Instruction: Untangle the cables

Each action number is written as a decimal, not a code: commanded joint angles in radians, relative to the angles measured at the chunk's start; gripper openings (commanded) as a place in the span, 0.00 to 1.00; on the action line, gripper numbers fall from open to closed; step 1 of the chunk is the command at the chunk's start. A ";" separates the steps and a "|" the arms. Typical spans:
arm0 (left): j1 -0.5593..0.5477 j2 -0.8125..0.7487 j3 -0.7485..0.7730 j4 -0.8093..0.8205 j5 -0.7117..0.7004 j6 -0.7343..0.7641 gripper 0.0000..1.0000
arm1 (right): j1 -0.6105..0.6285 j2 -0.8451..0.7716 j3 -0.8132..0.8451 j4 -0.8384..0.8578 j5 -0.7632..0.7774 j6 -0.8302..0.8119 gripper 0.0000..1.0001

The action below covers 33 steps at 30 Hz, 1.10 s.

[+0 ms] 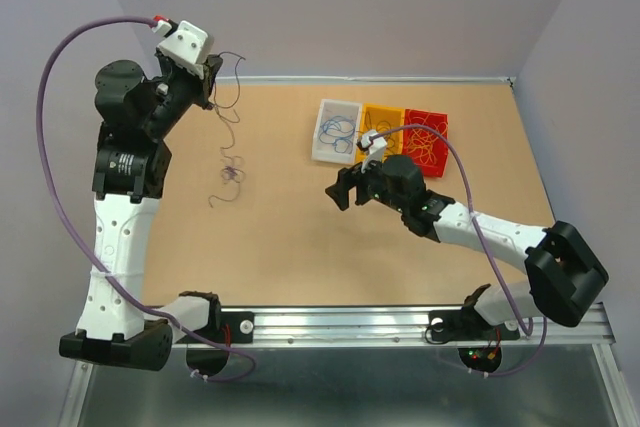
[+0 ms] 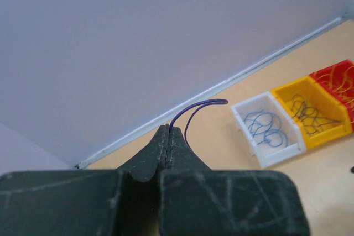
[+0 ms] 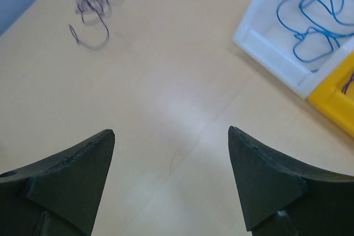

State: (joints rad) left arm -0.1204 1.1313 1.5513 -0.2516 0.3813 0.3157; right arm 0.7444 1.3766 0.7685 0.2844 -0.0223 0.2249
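Obs: left gripper (image 2: pixel 167 134) clamped on thin dark-purple wire (image 2: pixel 199 103), held high, well left of white plastic bin (image 1: pixel 330 155), probably to lift it free of small wire tangle (image 1: pixel 232 172) beneath; right gripper (image 3: pixel 171 153) fingers apart, empty, beside bin.

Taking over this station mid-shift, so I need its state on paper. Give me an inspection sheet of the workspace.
Surface: tan table top, bare between the arms.
Job's things: dark tangle hanging in the air from the purple strand; blue wires in white bin, dark wires in yellow bin, orange wires in red bin.
Clutter: nothing seen.
Grippers: left gripper shut on the purple strand, raised; right gripper open, empty, above the table.
Cables: lilac arm cables loop beside both arms.
Surroundings: pale walls, metal rail at near edge.
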 commanded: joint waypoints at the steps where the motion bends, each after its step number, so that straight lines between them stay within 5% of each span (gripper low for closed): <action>1: -0.028 0.007 0.139 0.020 0.140 -0.098 0.00 | -0.004 -0.048 -0.003 0.191 -0.126 -0.053 0.91; 6: -0.102 0.035 0.170 0.021 0.203 -0.161 0.00 | -0.004 -0.047 -0.003 0.344 -0.256 -0.102 0.96; 14: -0.370 0.080 0.177 0.035 0.096 -0.178 0.00 | -0.002 0.057 0.142 0.490 -0.387 -0.134 0.95; 16: -0.430 0.102 0.225 0.025 0.068 -0.184 0.00 | 0.001 0.133 0.184 0.490 -0.450 -0.116 0.79; 17: -0.453 0.123 0.243 0.020 0.045 -0.184 0.00 | 0.007 0.174 0.216 0.490 -0.461 -0.105 0.54; 20: -0.461 0.156 0.332 0.009 -0.013 -0.187 0.00 | 0.012 0.209 0.216 0.499 -0.458 -0.098 0.32; 24: -0.461 0.192 0.446 0.029 -0.090 -0.199 0.00 | 0.016 0.249 0.161 0.550 -0.462 -0.073 0.23; 28: -0.461 0.312 0.715 -0.004 -0.148 -0.228 0.00 | 0.021 0.329 0.114 0.636 -0.469 -0.033 0.23; 33: -0.461 0.338 0.823 0.047 -0.284 -0.225 0.00 | 0.036 0.406 0.052 0.711 -0.453 0.007 0.21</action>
State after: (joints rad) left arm -0.5812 1.4761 2.3173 -0.2806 0.2142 0.0998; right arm 0.7616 1.7336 0.8776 0.8684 -0.4751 0.1925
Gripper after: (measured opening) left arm 0.020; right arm 0.251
